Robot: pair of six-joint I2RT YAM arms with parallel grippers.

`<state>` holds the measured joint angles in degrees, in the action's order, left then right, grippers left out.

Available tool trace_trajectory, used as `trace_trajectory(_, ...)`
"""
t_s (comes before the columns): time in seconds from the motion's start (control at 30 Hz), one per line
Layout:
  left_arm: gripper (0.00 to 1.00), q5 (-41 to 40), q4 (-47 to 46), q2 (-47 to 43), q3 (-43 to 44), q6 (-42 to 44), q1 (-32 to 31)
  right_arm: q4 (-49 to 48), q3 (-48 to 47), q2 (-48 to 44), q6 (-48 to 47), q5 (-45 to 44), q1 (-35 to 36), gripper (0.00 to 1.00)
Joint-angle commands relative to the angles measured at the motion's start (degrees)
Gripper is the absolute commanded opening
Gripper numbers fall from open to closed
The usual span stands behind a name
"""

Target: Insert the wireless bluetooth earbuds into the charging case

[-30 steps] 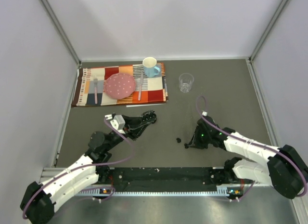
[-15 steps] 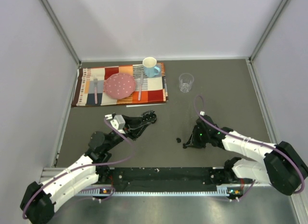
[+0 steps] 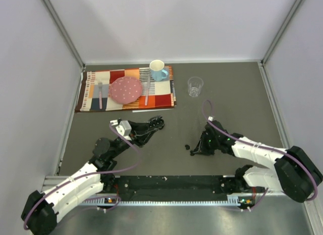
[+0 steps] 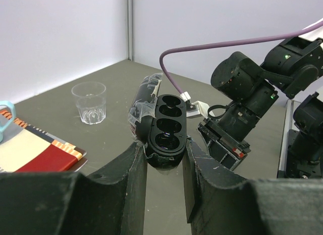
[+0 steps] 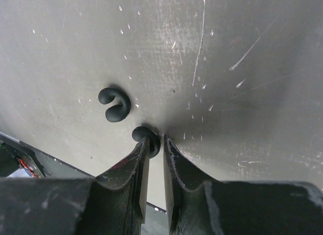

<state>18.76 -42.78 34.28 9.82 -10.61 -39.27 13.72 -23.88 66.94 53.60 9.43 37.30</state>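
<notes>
At the right claw tips, one earbud lies on the table: tiny, light, glossy, slippery. No grip yet across its rounded body. Left claw clamps the open case.

a dark grey table stands between pale walls, and at its far left lies a patchwork placemat of red, orange, white and striped squares. on the placemat rest a pink dotted plate, a fork to its left, another long utensil to its right, and a light blue mug upright at the far right corner. a clear empty glass stands upright on the bare table just right of the placemat, and a thin white stick lies along the placemat's near edge.
</notes>
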Motion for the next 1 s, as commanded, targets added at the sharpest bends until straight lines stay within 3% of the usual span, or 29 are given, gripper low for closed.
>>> trace_trajectory(0.0,0.0,-0.2,-1.3,-0.2,0.7,-0.8,0.0,-1.8,0.2,0.8,-0.2,0.6,-0.6,0.17)
trace_trajectory(0.97,0.0,-0.8,-0.7,-0.4,0.8,-0.9,-0.1,-3.5,0.3,0.4,0.2,1.6,-0.3,0.22)
